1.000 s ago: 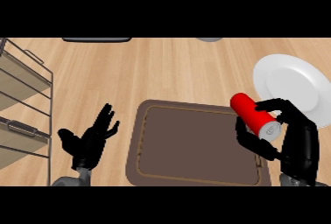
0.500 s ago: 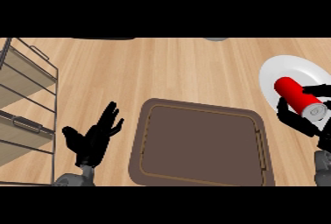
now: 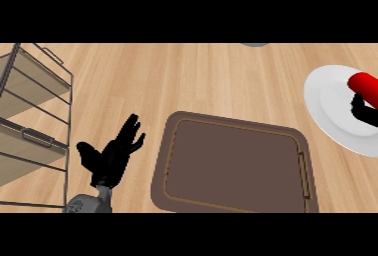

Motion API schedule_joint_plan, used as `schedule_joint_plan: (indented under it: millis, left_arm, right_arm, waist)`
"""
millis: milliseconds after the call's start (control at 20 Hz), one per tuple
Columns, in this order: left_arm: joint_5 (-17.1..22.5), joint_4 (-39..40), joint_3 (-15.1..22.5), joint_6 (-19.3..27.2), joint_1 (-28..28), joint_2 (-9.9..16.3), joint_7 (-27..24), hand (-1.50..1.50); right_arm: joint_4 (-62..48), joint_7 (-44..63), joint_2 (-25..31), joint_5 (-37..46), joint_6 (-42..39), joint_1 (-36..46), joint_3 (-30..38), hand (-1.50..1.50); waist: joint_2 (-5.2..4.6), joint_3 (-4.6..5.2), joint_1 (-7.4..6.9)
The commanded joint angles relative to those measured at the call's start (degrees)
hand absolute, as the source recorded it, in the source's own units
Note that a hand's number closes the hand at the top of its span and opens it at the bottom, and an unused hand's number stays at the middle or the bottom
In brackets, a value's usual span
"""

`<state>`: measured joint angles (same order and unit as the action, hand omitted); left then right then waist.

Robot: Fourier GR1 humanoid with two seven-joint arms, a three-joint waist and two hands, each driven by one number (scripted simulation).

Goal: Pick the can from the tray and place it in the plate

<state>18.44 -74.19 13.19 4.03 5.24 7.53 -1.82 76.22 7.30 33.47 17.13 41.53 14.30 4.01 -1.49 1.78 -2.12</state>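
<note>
Red can, lying over white plate

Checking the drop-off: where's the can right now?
In the head view the can is at the far right edge, over the white plate, with the right hand curled at it; the brown tray lies at the lower centre.

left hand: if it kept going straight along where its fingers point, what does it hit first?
Probably nothing. The left hand rests open with fingers aimed up and slightly right, over bare counter. That line passes left of the tray and right of the wire rack. Height above the counter is unclear.
</note>
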Motion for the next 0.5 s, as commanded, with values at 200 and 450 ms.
schedule_joint_plan:
  millis: [200,450]
  left_arm:
    - [-2.45,1.59,0.69,2.04,-1.88,3.17,4.37,0.0]
    - [-2.98,3.62,1.06,2.22,1.07,3.12,3.84,0.0]
  right_arm:
    - [-19.77,-5.88,4.12,-6.61,-10.27,4.63,4.72,1.5]
    - [-29.63,-9.64,5.68,-5.91,-18.88,8.09,2.26,-1.5]
  waist:
    - [-0.35,-2.29,-2.43]
    - [-0.74,-2.38,-3.31]
